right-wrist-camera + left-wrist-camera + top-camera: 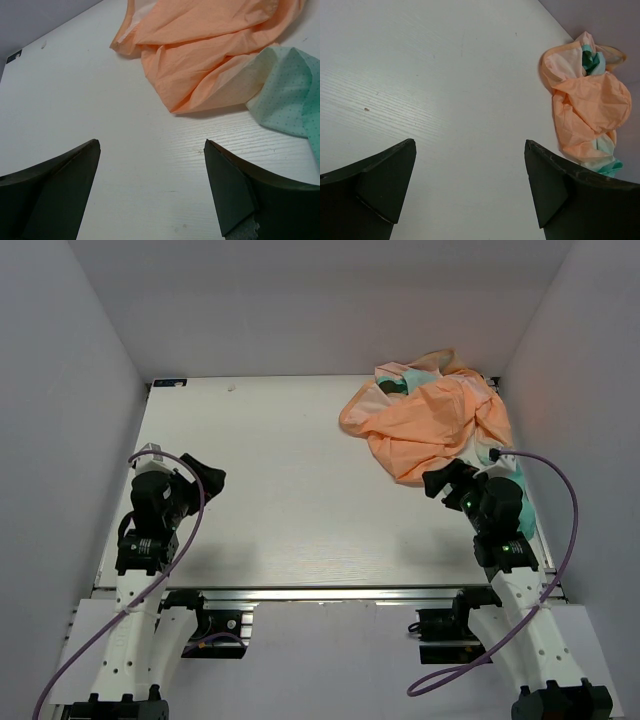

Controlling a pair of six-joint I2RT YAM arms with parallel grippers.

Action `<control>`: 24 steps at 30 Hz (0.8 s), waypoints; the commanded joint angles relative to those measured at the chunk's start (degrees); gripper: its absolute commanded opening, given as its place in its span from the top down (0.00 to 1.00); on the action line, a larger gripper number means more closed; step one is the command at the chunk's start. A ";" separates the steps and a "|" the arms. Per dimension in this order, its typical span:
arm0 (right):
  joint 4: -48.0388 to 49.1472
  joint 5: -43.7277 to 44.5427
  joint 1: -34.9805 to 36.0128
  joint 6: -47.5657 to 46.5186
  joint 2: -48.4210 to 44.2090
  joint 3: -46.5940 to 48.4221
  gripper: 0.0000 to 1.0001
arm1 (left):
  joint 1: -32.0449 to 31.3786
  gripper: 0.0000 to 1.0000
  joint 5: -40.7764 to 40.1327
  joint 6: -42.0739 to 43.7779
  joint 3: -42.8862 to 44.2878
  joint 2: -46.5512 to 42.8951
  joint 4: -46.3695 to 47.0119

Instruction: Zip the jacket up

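The peach-and-teal jacket (432,418) lies crumpled at the table's far-right corner.

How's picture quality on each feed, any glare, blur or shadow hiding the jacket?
Top view: even soft light, jacket sharp, no glare. Left wrist: table grain crisp, left gripper very dark. Right wrist: jacket folds clear, thin shadow under its edge.

One crumpled jacket (440,425), one table (300,500), and two arms: left claw (470,142), right claw (152,141)
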 commanded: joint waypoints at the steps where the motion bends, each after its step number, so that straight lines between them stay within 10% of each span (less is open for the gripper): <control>1: -1.06 5.12 -0.20 0.86 -0.96 2.12 0.11 | 0.14 0.02 -2.14 -0.57 1.19 0.07 -1.91; 15: -11.52 13.75 -0.11 3.58 7.64 12.82 0.11 | 0.14 0.02 -2.94 -1.09 0.93 0.16 -2.79; 24: -18.03 29.57 -0.55 -1.06 33.20 33.82 0.11 | 0.14 0.02 -1.88 -1.45 0.49 2.80 -1.47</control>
